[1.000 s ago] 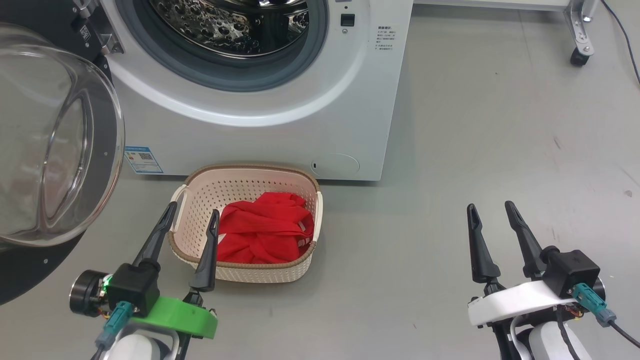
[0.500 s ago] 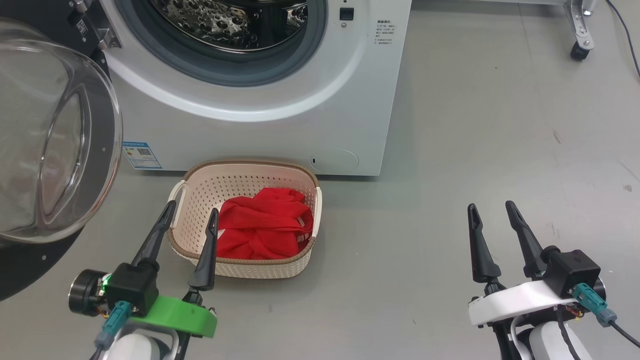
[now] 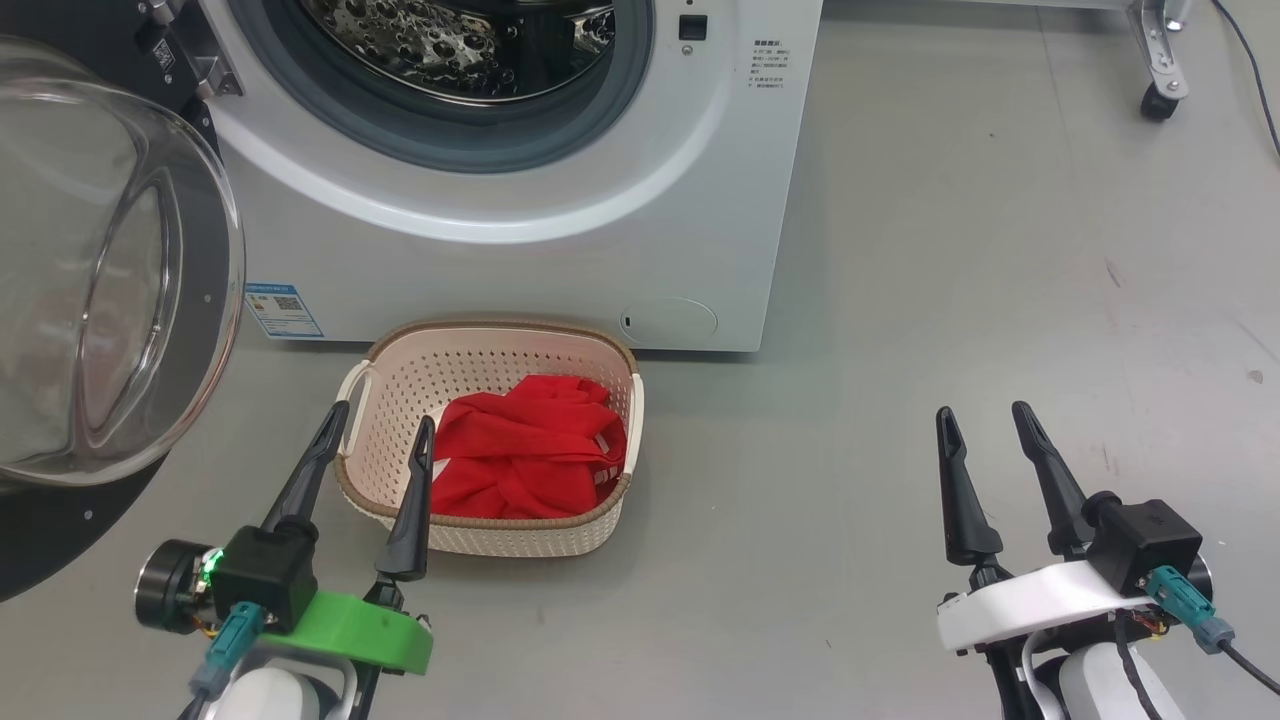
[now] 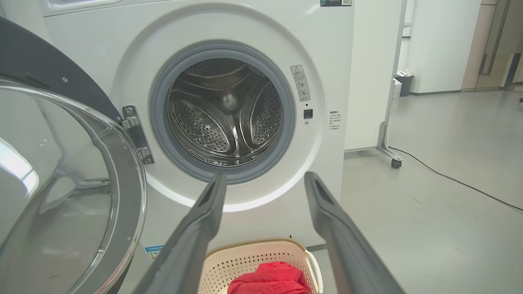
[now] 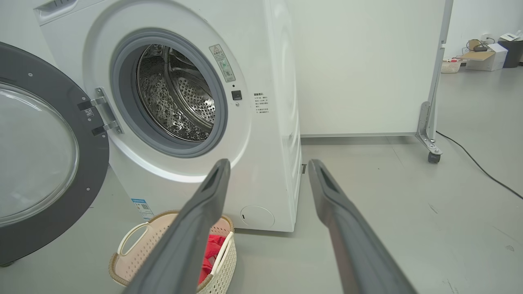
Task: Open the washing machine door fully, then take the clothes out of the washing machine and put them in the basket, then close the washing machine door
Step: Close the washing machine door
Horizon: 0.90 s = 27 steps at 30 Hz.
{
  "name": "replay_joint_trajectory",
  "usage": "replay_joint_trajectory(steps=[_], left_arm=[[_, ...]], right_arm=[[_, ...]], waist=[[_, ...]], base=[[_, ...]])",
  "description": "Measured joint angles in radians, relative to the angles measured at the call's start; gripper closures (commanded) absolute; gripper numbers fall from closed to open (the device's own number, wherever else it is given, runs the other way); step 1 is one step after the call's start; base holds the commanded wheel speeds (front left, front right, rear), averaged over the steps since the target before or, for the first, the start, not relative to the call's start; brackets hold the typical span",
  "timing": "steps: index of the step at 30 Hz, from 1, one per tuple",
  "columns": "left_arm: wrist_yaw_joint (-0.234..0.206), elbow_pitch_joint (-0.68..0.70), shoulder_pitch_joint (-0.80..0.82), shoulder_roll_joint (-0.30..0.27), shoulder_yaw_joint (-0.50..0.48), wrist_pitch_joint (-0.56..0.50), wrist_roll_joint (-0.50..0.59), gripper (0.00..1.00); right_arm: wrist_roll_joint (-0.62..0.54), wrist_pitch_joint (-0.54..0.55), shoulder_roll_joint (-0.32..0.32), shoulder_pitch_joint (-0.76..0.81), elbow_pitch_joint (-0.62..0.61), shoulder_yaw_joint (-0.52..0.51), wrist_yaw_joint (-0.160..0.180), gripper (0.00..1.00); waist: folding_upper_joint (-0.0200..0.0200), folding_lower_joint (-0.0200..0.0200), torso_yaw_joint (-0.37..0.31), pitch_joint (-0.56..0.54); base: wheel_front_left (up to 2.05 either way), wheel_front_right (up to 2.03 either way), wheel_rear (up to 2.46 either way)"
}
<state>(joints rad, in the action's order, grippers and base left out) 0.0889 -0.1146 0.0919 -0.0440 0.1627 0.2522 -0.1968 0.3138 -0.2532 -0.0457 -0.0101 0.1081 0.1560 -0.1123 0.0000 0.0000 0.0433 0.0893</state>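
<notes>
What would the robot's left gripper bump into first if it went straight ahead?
Probably the washing machine, on its white front just under the drum opening; the left gripper looks aimed above the basket.

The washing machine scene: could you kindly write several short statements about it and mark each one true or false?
1. The washing machine door stands open. True.
2. The clothes lie inside the drum. False: they lie in the basket, and the drum looks empty.
3. The left gripper is shut on the basket's rim. False: its jaws stand open and hold nothing.
4. The right gripper is open and holds nothing. True.
5. The basket sits on the floor in front of the washing machine. True.
</notes>
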Motion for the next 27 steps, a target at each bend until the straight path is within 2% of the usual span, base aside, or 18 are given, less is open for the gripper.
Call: replay_joint_trajectory(steps=[12, 27], left_arm=[[0.0, -0.003, 0.0, 0.001, 0.035, 0.0, -0.005, 0.0], [-0.016, -0.001, 0.002, 0.001, 0.033, 0.0, -0.019, 0.0]], right_arm=[[0.0, 0.0, 0.0, 0.006, -0.006, -0.015, 0.0, 0.0], [-0.01, 0.0, 0.0, 0.006, -0.018, 0.043, -0.001, 0.0]], waist=[[0.0, 0.0, 0.032, 0.004], [0.0, 0.0, 0.191, 0.035]], base=[[0.0, 0.0, 0.0], [0.0, 0.0, 0.0]])
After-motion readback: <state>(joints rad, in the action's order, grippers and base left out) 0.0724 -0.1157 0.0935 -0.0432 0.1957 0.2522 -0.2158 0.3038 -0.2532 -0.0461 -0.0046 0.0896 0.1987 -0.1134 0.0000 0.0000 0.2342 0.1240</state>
